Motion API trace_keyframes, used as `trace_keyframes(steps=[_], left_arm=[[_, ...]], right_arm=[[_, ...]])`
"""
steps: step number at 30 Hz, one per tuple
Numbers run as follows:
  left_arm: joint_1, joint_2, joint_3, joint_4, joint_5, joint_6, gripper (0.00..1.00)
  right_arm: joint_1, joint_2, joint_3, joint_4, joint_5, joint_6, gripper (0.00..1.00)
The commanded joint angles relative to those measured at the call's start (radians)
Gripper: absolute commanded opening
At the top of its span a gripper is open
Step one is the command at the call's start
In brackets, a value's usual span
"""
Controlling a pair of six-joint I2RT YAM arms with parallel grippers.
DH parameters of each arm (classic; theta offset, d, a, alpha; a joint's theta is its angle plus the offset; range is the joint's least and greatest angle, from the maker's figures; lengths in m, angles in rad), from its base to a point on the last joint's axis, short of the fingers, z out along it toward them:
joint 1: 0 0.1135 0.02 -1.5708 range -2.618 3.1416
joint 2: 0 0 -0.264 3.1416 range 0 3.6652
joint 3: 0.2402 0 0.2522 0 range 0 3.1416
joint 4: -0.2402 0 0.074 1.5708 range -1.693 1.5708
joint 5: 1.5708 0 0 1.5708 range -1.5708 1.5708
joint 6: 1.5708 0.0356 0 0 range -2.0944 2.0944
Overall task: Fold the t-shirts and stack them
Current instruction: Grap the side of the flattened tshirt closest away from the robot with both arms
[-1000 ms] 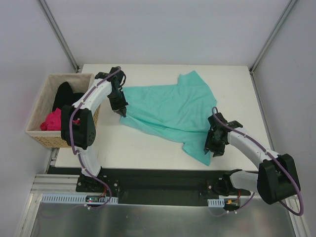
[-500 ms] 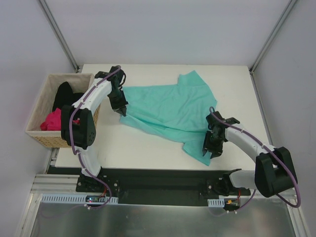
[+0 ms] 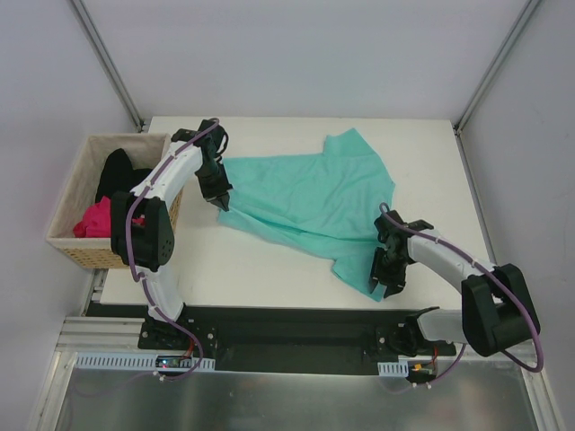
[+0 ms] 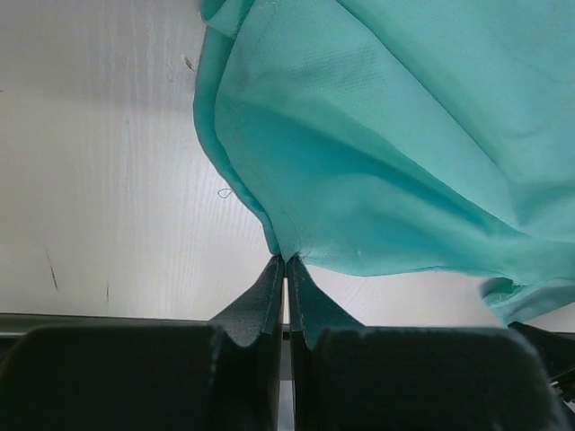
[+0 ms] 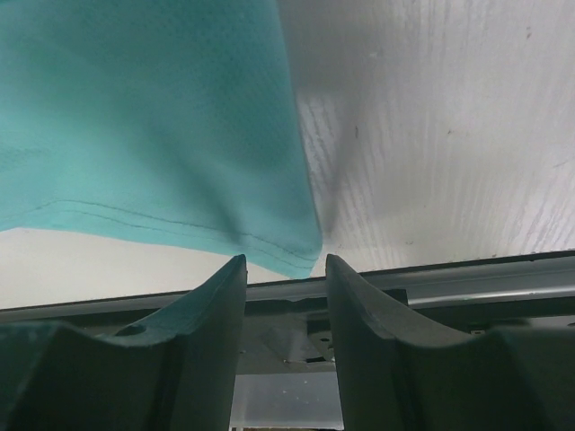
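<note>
Teal t-shirt [image 3: 314, 193] lies spread and rumpled across the middle of the white table [image 3: 260, 269], a fold of its left edge pinched between the closed jaws of the left gripper [image 4: 285, 262]. The right gripper [image 5: 283, 265] hangs at the shirt's near right hem corner with its jaws apart, the corner lying just ahead of the gap between them. A black t-shirt [image 3: 117, 172] and a magenta t-shirt [image 3: 93, 220] sit bunched in the wicker basket [image 3: 67, 244] just off the table's left edge.
</note>
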Motion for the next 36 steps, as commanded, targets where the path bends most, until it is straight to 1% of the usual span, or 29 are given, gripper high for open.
trace_keyframes(steps=[1, 9, 11, 12, 26, 36], left_arm=[[0.011, -0.028, 0.029, -0.04, -0.006, 0.025, 0.0], [0.011, -0.042, 0.022, -0.049, -0.013, 0.023, 0.0], [0.011, -0.043, 0.021, -0.049, -0.014, 0.022, 0.0], [0.011, -0.045, 0.019, -0.049, -0.014, 0.022, 0.0], [0.016, -0.077, 0.007, -0.052, -0.016, 0.015, 0.0], [0.03, -0.073, -0.002, -0.051, -0.017, 0.023, 0.0]], right_arm=[[0.006, 0.004, -0.009, -0.002, 0.009, 0.021, 0.43], [0.006, 0.013, -0.004, -0.007, 0.006, 0.019, 0.43], [0.006, 0.016, -0.003, -0.008, 0.001, 0.018, 0.38], [0.006, 0.018, -0.001, -0.008, -0.002, 0.016, 0.38], [0.001, 0.058, 0.06, -0.041, -0.05, 0.013, 0.38], [-0.004, 0.05, 0.085, -0.064, -0.033, 0.024, 0.38]])
